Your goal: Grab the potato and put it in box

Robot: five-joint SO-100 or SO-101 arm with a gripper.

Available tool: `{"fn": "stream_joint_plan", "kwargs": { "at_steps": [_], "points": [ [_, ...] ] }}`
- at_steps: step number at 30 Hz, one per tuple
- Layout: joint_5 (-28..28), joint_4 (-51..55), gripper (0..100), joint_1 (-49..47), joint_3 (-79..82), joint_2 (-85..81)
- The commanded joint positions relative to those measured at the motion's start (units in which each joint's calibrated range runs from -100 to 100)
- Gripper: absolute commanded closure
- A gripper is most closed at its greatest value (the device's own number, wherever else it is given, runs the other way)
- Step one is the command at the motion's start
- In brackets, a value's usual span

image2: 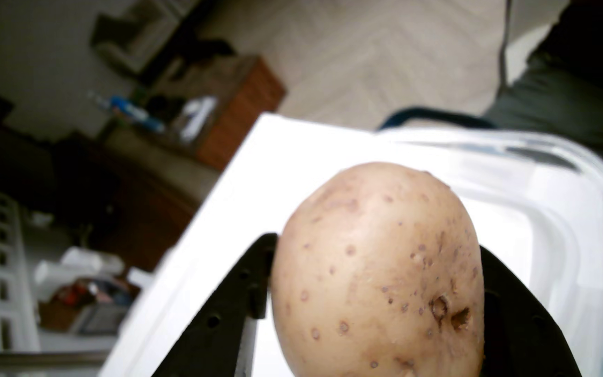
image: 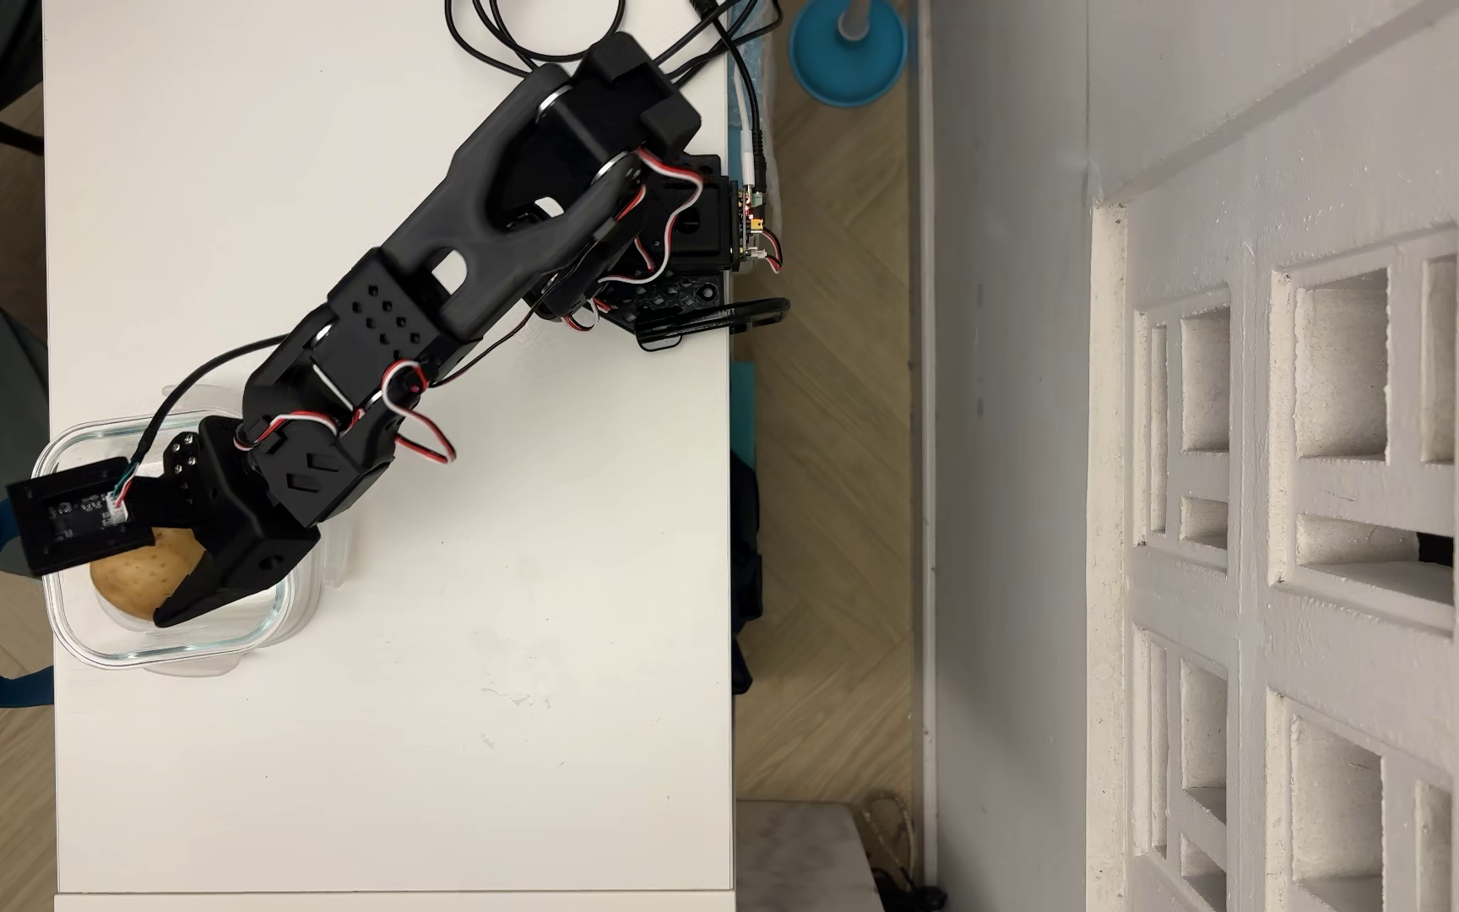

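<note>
end effector gripping potato, white table

Overhead view: the box sits at the left edge of the table, its glass walls beneath the gripper and potato; right and below, tabletop lies open.

The potato had matt, pale tan skin, pitted with small dark specks and one rough brown blemish. The box was clear, glossy glass. The gripper looked like matt black plastic. The table was smooth, white.
</note>
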Motion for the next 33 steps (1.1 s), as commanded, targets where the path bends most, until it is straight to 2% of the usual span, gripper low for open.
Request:
{"fn": "stream_joint_plan", "kwargs": {
  "at_steps": [1,13,23,33],
  "points": [
    [0.39,-1.97,97,-0.26,-5.77,4.56],
    [3.81,-1.97,97,1.11,-16.26,20.07],
    [9.92,-2.4,97,15.74,-19.03,26.97],
    [10.3,-2.31,97,16.2,-18.16,27.14]
  ]
}}
